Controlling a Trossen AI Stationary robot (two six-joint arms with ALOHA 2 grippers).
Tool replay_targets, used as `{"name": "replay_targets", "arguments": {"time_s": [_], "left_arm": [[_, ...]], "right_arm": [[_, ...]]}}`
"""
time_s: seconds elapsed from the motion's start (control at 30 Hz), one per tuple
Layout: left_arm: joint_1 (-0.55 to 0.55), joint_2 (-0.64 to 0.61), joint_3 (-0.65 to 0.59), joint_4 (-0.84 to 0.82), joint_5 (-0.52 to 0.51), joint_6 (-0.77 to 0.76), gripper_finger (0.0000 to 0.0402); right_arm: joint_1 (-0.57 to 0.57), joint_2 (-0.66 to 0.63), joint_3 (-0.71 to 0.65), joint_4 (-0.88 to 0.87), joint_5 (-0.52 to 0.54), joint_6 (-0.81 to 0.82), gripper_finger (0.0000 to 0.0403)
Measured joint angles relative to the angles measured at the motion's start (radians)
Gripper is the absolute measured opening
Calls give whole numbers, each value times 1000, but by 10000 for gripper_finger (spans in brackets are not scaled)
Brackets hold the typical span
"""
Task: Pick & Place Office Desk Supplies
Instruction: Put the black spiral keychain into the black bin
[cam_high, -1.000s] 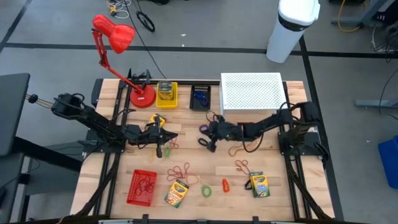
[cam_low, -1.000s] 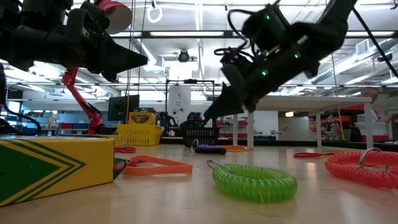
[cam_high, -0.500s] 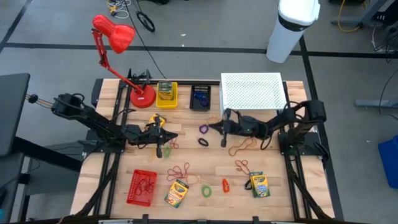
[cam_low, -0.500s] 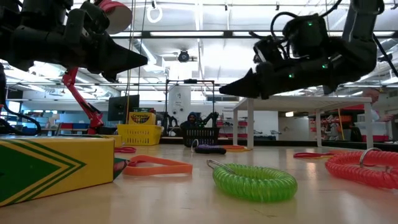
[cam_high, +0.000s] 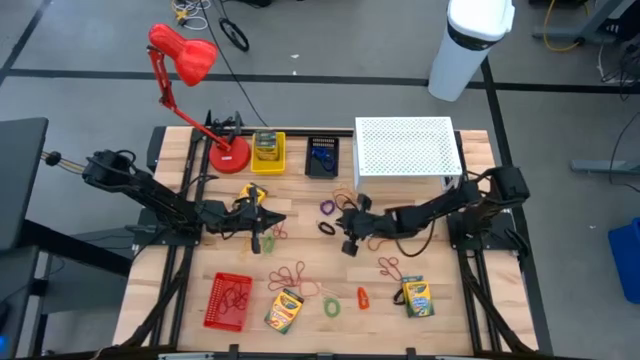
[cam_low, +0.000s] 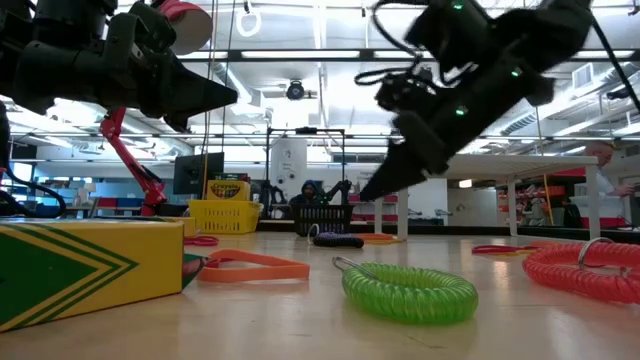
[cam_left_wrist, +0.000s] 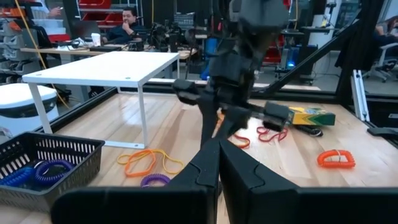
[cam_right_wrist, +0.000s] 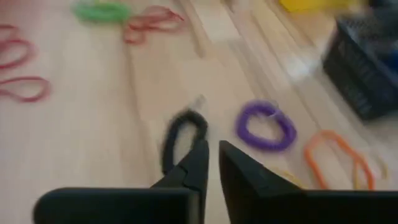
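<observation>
A black loop (cam_right_wrist: 182, 133) and a purple loop (cam_right_wrist: 266, 125) lie flat on the wooden table near its middle. My right gripper (cam_right_wrist: 211, 155) hovers just above them, slanting down, its fingers a narrow gap apart with nothing between them; its tips are nearest the black loop (cam_high: 327, 228). My left gripper (cam_high: 266, 222) waits level above the table's left half, shut on nothing. Two crayon boxes (cam_high: 285, 310) (cam_high: 415, 297), a green coil (cam_high: 331, 307) and an orange coil (cam_high: 362, 297) lie by the near edge. Red rubber bands (cam_high: 292, 274) lie between.
A yellow bin (cam_high: 268, 152) with a crayon box and a black basket (cam_high: 322, 158) with blue loops stand at the far edge, beside the red lamp's base (cam_high: 229, 156) and the white riser (cam_high: 405, 150). A red tray (cam_high: 229, 300) sits near left. Orange bands (cam_high: 385, 238) lie under my right arm.
My right gripper drew back toward the table's right edge and came level. It then swung back toward the black loop and tipped down again, ending a little nearer the near edge than a second ago. No loop has moved.
</observation>
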Motion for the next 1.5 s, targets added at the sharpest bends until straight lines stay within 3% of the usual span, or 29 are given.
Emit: {"name": "replay_targets", "arguments": {"time_s": [0.17,0.43,0.57,0.7,1.03,1.5], "left_arm": [[0,0,-1,3,0,0,14],[0,0,-1,6,0,0,14],[0,0,-1,6,0,0,14],[0,0,-1,8,0,0,14],[1,0,0,27,-2,0,14],[1,0,0,25,-4,125,14]], "right_arm": [[3,21,96,-81,-46,59,119],[7,72,111,-102,-31,131,245],[7,142,111,-110,-9,131,277],[5,168,111,-96,5,125,273],[-45,173,111,-56,-123,111,213],[-51,220,115,-23,-85,-44,165]]}}
